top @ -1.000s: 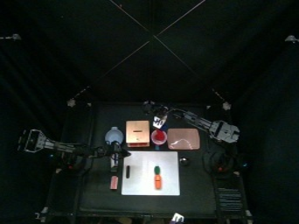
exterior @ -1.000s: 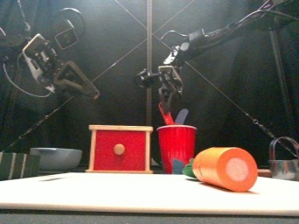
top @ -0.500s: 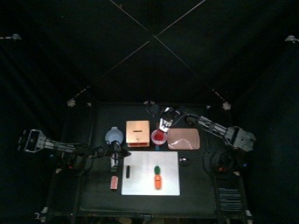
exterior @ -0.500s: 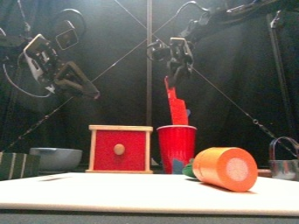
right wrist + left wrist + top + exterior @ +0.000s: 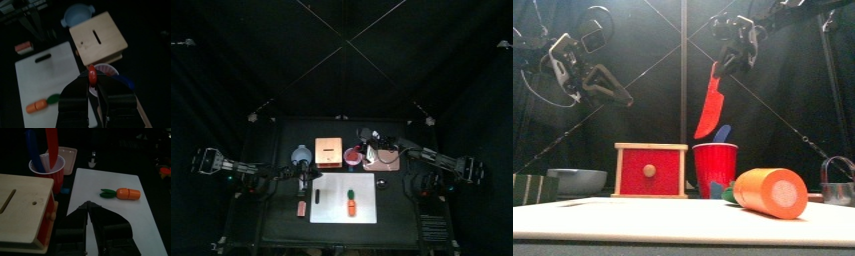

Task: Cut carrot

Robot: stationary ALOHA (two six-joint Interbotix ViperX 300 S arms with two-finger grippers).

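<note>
Knife [image 5: 710, 103] up in the air, red blade dangling point-down from the right gripper [image 5: 736, 52], pinched by its handle high above the red cup [image 5: 716, 163]. Carrot [image 5: 350, 201] lies on the white cutting board [image 5: 333, 186], green tuft toward the cup, well apart from the blade. Left gripper [image 5: 91, 210] hovers over the board's edge, jaws parted, holding nothing. Risk from here, I reckon: that loose-hanging blade could swing or twist in the pinch on descent, and the round carrot could roll away unpinned.
</note>
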